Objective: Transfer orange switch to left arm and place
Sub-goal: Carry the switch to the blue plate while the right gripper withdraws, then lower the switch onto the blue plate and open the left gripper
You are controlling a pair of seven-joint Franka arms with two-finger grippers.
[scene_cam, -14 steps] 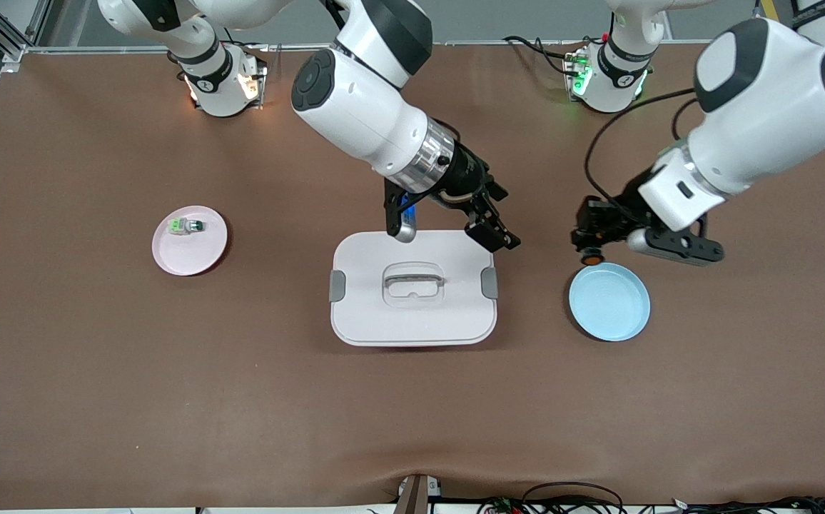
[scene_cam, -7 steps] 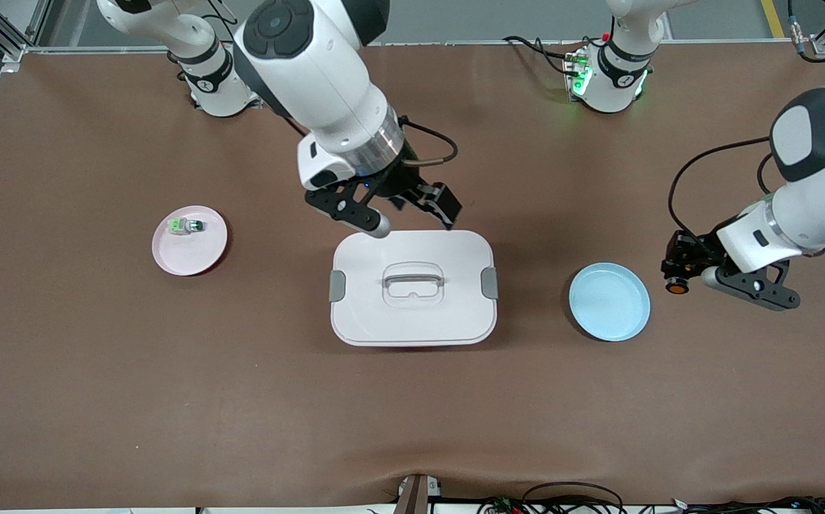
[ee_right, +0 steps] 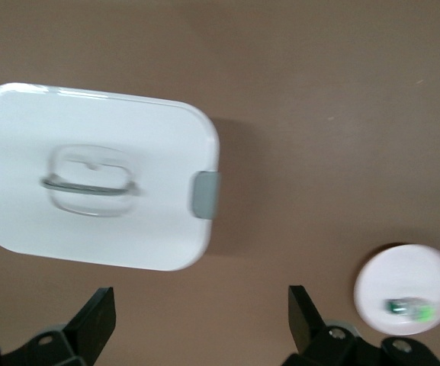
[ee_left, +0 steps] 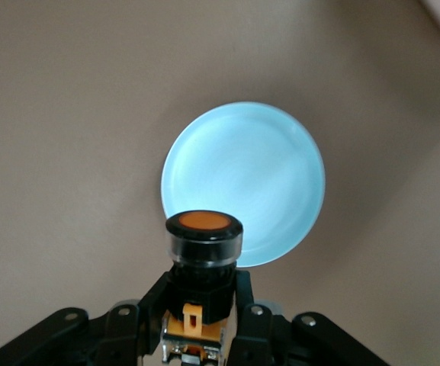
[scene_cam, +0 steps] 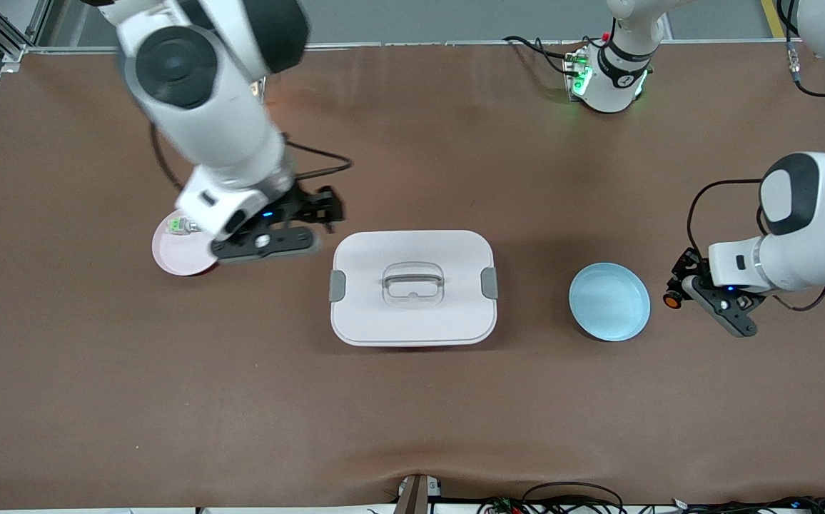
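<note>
Orange switch (ee_left: 203, 252), small black cylinder with a round orange cap, sits clamped in the left pincer (scene_cam: 678, 294), cap pointing away from the wrist; in the front view the cap shows as an orange dot at the pincer tip; the pincer hangs well above bare brown bench surface (scene_cam: 412, 414) toward the left arm's end, just beside the round light-blue plate (scene_cam: 609, 301) but not over it; left wrist view shows the blue plate past the cap.

Large white rounded-rectangular lidded box (scene_cam: 412, 287), grey clips on two sides and a recessed handle on top, sits mid-bench, between the blue plate and a small round pink plate (scene_cam: 173, 258); the box is well apart from both plates.

Right pincer (scene_cam: 323, 208) has its fingers spread apart, holding nothing; it hangs over the bench between the pink plate and the box, near the box corner toward the right arm's end; the right wrist view shows both fingers (ee_right: 97, 316) wide, with the box and the pink plate below.

Green-and-white switch (scene_cam: 184, 226) lies on the pink plate, partly covered by the right arm's wrist in the front view.
</note>
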